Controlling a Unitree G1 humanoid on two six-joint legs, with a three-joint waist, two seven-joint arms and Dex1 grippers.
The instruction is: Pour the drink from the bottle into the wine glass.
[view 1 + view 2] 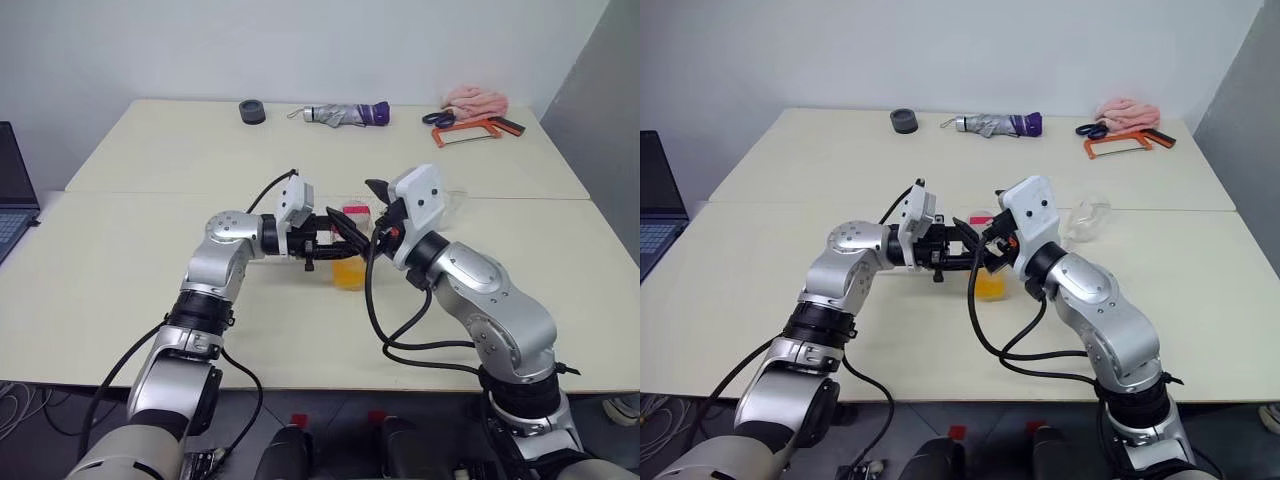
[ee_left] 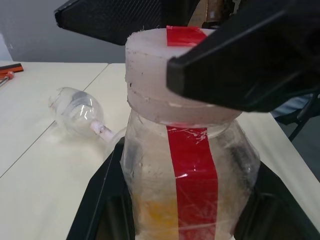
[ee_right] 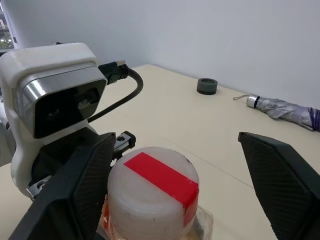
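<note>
The bottle [image 1: 349, 255] stands upright over the middle of the table, clear plastic with a red strip and a white cap [image 3: 152, 192]. The orange drink [image 1: 349, 273] fills its lower part. My left gripper [image 1: 343, 240] reaches in from the left and is shut on the bottle's body. My right gripper [image 3: 175, 185] is open; its fingers [image 3: 75, 190] stand on either side of the cap, the far one well apart from it. The wine glass [image 1: 1087, 217] lies on its side on the table behind my right arm.
Along the far edge lie a black tape roll [image 1: 252, 111], a folded umbrella [image 1: 345, 115], scissors [image 1: 438, 118], an orange hacksaw [image 1: 480, 130] and a pink cloth [image 1: 476, 98]. A laptop [image 1: 12, 195] sits at the far left.
</note>
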